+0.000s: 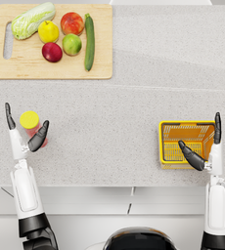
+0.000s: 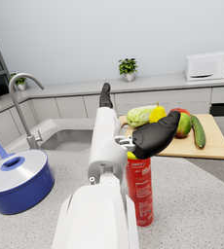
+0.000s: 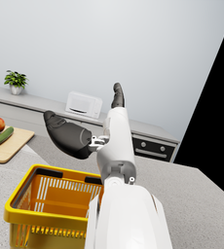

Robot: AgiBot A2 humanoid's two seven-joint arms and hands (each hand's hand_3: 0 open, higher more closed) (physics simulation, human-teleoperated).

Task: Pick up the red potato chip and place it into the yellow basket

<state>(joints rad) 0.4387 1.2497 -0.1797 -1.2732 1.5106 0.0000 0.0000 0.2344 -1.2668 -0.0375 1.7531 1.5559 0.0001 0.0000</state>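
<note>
Left robot hand [image 1: 25, 133] stands spread and holds nothing, fingers either side of the red potato chip can [image 1: 32, 126], which stands upright on the tabletop [image 1: 109, 122]; contact cannot be confirmed. Judged a light, stiff, smooth-walled tube with a yellow lid [image 1: 29, 119], liable to tip or slip; best gripped around the mid-body. Right robot hand [image 1: 205, 149] is also spread and empty, hovering over the yellow basket [image 1: 164, 146], well apart from the can.
</note>
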